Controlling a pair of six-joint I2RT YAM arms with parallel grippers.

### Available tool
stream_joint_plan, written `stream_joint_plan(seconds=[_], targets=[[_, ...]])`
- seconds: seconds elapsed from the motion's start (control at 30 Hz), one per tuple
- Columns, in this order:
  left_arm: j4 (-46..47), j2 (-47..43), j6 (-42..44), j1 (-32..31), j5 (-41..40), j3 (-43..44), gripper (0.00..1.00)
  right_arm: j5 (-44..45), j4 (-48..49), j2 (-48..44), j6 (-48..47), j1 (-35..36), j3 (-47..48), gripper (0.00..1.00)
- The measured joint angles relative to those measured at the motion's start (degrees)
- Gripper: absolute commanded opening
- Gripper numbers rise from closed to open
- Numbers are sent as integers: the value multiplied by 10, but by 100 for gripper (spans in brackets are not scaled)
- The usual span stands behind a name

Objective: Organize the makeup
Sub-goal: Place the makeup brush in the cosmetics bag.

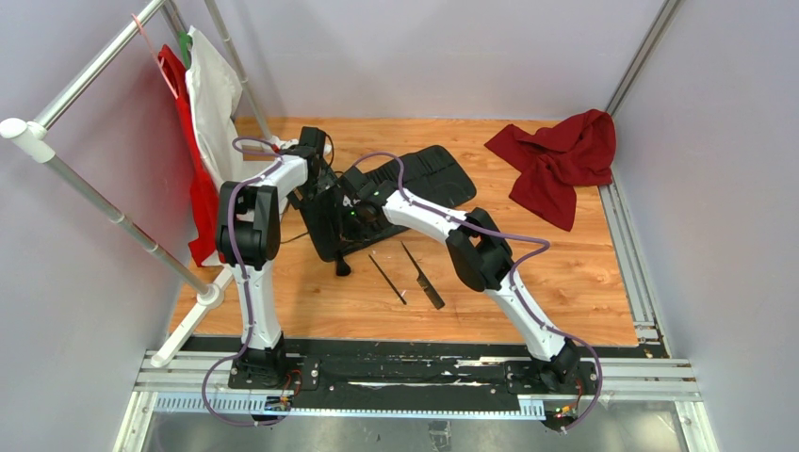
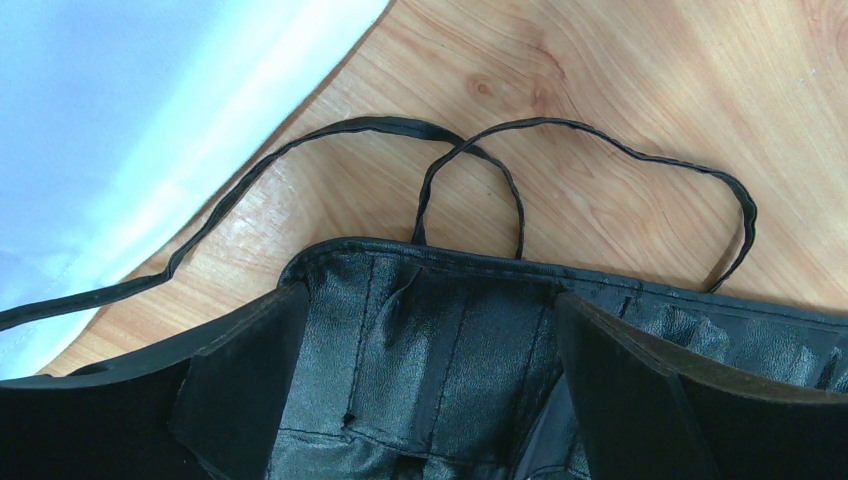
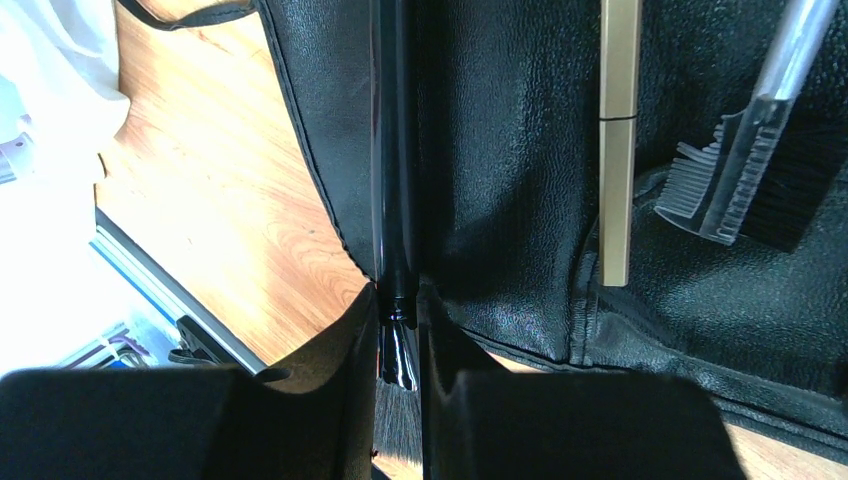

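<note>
My right gripper (image 3: pixel 400 300) is shut on a black-handled makeup brush (image 3: pixel 392 150) at its ferrule, and the bristles show between the fingers. The handle runs away from me over the near-left end of the black roll-up case (image 1: pixel 424 174). A tan-handled tool (image 3: pixel 620 140) and a clear-handled comb brush (image 3: pixel 740 170) lie on the case to the right. On the table lie a thin black brush (image 1: pixel 386 276) and a black comb (image 1: pixel 422 275). My left gripper (image 2: pixel 430 300) is open, its fingers spread wide over the case's far-left edge (image 2: pixel 450 330).
The case's thin tie strings (image 2: pixel 470 150) loop over the wood beyond the left gripper. A clothes rack (image 1: pixel 104 202) with a white and a red garment stands at the left. A red cloth (image 1: pixel 561 160) lies at the back right.
</note>
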Motion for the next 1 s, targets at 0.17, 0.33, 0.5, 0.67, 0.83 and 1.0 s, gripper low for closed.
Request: stream_joint_plan(seconds=[0.17, 0.33, 0.5, 0.67, 0.83, 1.0], targets=[[0, 0, 0, 0, 0, 0, 98, -2, -5, -2, -2, 0, 0, 1], [-1, 0, 0, 0, 1, 0, 98, -4, -18, -6, -3, 0, 2, 1], [-1, 0, 0, 0, 7, 0, 98, -10, -32, -6, -4, 0, 14, 1], [-2, 0, 0, 2, 12, 1, 98, -16, -41, -6, -4, 0, 35, 1], [-2, 0, 0, 3, 18, 2, 98, -18, -43, -6, -4, 0, 52, 1], [-2, 0, 2, 3, 19, 2, 98, -20, -44, -4, -4, 0, 56, 1]])
